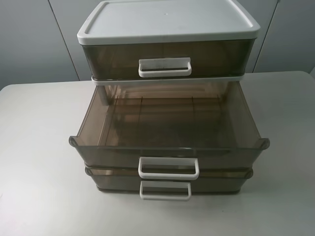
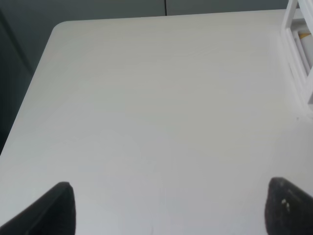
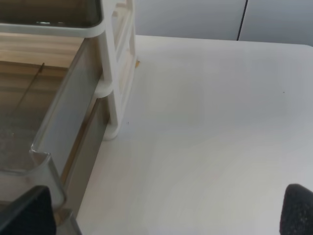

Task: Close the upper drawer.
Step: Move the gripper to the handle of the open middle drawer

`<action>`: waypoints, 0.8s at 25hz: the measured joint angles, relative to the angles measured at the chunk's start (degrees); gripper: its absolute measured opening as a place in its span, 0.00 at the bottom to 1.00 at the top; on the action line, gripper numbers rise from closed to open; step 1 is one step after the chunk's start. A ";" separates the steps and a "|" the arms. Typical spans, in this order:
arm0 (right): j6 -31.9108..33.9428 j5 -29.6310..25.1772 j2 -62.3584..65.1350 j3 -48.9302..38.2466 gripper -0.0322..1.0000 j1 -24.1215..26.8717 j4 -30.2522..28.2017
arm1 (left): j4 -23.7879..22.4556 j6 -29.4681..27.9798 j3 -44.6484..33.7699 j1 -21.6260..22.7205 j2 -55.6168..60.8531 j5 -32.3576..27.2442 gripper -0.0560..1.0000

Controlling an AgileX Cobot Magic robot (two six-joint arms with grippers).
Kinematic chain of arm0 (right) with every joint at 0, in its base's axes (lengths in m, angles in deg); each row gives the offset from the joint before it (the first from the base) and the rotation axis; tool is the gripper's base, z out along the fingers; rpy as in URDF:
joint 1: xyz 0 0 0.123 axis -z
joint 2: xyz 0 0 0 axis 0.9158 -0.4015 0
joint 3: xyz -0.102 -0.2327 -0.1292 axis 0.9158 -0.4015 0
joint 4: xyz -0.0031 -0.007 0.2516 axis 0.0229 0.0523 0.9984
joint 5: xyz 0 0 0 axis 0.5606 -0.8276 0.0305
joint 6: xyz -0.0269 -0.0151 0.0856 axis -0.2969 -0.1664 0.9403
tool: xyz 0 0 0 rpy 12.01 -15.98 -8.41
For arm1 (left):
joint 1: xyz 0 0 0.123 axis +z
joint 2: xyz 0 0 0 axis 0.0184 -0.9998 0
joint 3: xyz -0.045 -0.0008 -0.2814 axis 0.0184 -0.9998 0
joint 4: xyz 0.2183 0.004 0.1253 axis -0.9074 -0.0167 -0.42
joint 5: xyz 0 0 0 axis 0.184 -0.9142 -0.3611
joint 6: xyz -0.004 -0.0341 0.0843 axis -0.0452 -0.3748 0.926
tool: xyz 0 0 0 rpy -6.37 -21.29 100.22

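Right hand point(image 3: 164, 215), fingers apart, hovers above the tabletop point(image 3: 205, 122) just beside the pulled-out drawer point(image 3: 68, 103), seemingly placed to push it shut; left hand point(image 2: 171, 210), likewise apart, hangs farther off.

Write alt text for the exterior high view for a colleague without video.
A white-framed plastic cabinet of three smoky translucent drawers stands on a white table: top drawer shut, middle drawer and bottom drawer pulled far out, the middle empty. Each has a white loop handle.

On the table point(image 1: 34, 147), the middle drawer point(image 1: 113, 153) juts forward over the bottom drawer point(image 1: 113, 183).
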 joint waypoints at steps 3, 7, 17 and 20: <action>0.00 0.00 0.00 0.00 0.71 0.00 0.00 | 0.00 0.00 0.00 0.00 0.00 0.00 0.75; 0.00 0.00 0.00 0.00 0.71 0.00 0.00 | 0.00 0.00 0.00 0.00 0.00 0.00 0.75; 0.00 0.00 0.00 0.00 0.71 0.00 0.00 | 0.00 0.00 0.00 0.00 0.00 0.00 0.75; 0.00 0.00 0.00 0.00 0.71 0.00 0.00 | 0.00 0.00 0.00 0.00 0.00 0.00 0.75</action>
